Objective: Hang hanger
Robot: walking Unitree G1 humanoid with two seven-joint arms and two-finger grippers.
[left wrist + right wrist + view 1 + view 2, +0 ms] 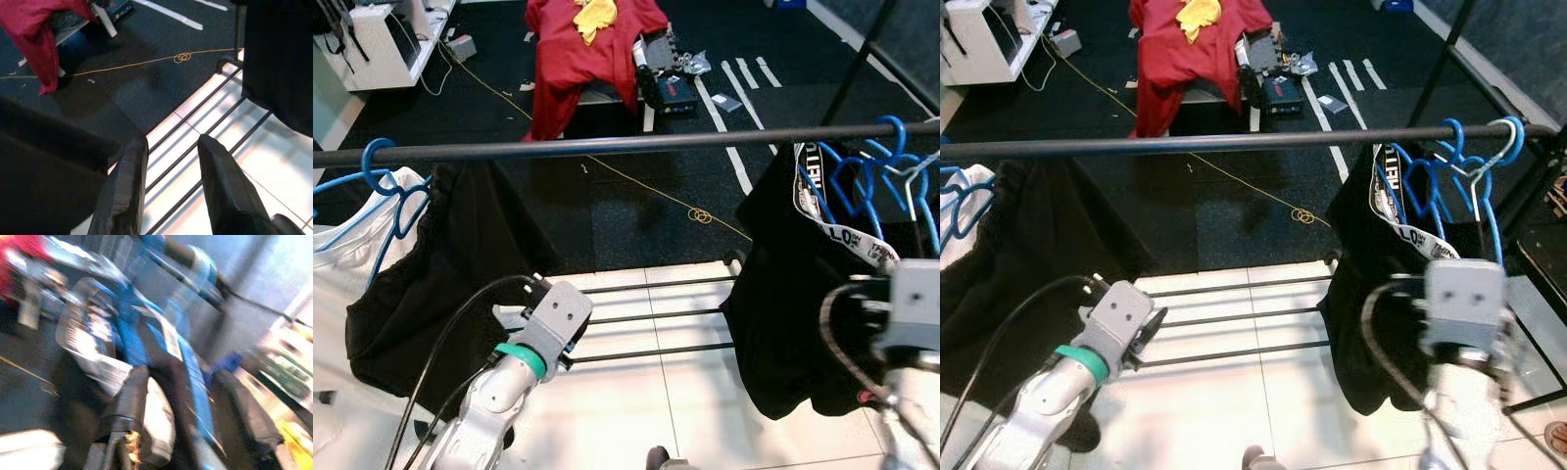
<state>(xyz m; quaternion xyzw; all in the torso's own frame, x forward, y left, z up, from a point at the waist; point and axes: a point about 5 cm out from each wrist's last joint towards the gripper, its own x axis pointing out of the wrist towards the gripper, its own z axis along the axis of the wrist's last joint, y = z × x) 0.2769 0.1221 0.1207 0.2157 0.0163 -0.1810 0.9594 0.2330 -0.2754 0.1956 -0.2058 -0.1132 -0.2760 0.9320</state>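
At left the left gripper (168, 166) hangs low with fingers apart, empty. At right the blue hanger (1449, 162) hooks the rail (607, 145); right gripper (181, 396) seems clamped on its lower frame. Probably light, stiff, slippery; grip its shoulder. White tiles (705, 392) near, dark carpet (636, 215) beyond.
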